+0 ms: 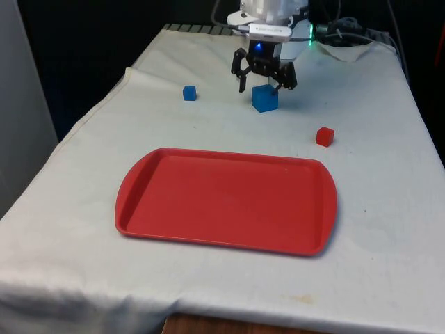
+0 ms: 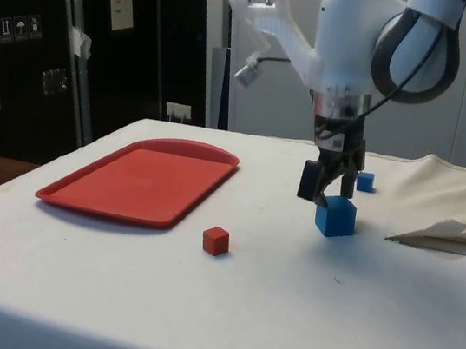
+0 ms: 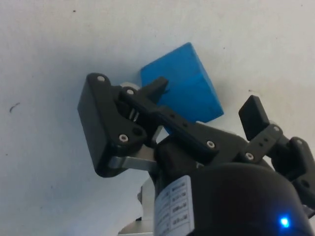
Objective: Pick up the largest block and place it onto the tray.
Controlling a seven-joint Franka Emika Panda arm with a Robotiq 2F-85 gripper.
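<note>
The gripper [image 1: 263, 86] hangs over the large blue block [image 1: 265, 98], fingers spread apart, one beside it and the other at its top edge. The block sits on the white cloth [image 1: 389, 181] beyond the red tray's [image 1: 139, 181] far rim, its top edge partly hidden by the fingers. A small blue block [image 1: 189, 92] and a small red block [image 1: 325, 136] lie apart from it.

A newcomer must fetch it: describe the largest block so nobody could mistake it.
Start at the red tray; beyond its far edge, directly under the open hand, sits the large blue block. The small blue block toward the front view's left and the small red block toward its right are clearly smaller.
</note>
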